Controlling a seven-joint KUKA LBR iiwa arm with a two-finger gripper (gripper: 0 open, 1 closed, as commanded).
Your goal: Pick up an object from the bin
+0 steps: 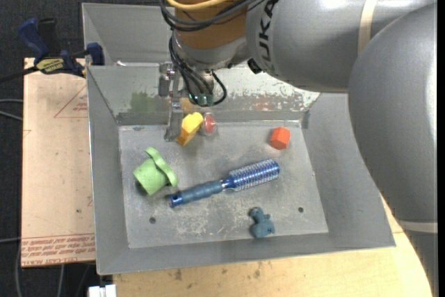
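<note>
My gripper point(172, 129) reaches down under the arm's orange cover to the bin's back left, close to the floor. A small yellow block point(190, 127) lies tilted right beside it on its right, touching or nearly touching. A small pinkish-red piece point(209, 124) sits just right of the yellow block. A light green flanged piece point(153, 172) lies on the floor in front of the gripper, towards the left.
A blue brush point(226, 184) with a ribbed head lies slanted across the middle of the floor. An orange-red cube point(279, 138) rests at the back right and a small blue figure point(261, 222) near the front. The big arm overhangs the bin's right side.
</note>
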